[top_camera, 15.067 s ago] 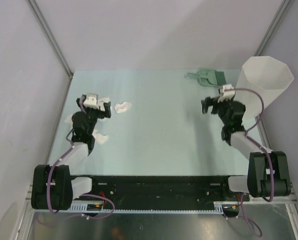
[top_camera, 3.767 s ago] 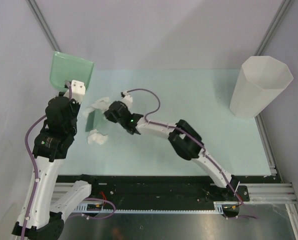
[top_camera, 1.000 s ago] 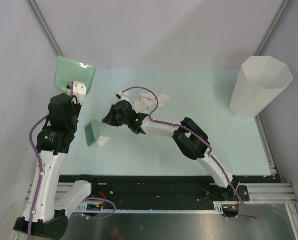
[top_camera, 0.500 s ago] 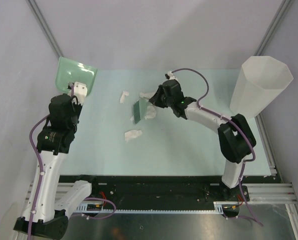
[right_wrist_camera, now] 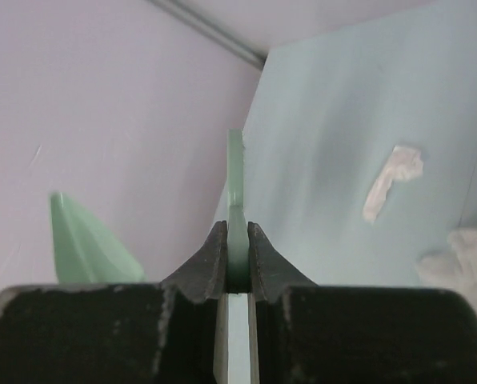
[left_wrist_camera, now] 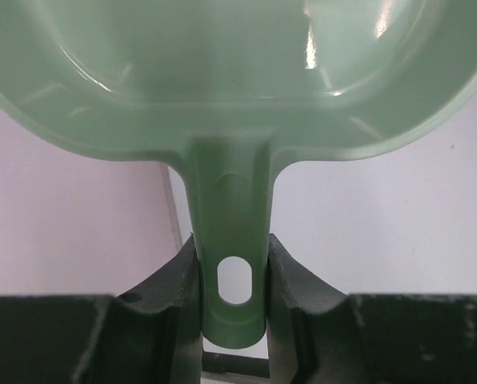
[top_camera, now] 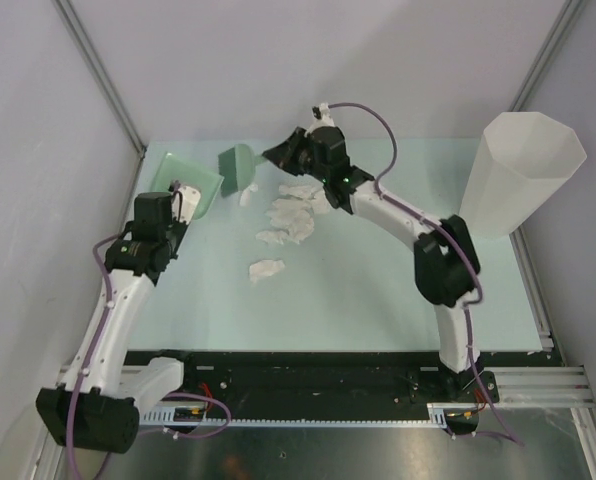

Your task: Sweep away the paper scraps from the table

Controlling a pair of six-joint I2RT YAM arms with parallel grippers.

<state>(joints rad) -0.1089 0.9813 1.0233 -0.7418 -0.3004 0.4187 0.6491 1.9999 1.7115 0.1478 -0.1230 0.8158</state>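
Left claw (left_wrist_camera: 233, 254) is pinching the green dustpan (left_wrist_camera: 222, 72) by its handle, out at the far-left corner of the table (top_camera: 378, 290); right claw (right_wrist_camera: 236, 234) is clamped on the handle of a green brush, arm stretched to the far edge; paper scraps (top_camera: 293, 212) sit bunched on the table just right of that brush, one stray piece nearer the arms; tall white bin (top_camera: 523, 170) stands far right.
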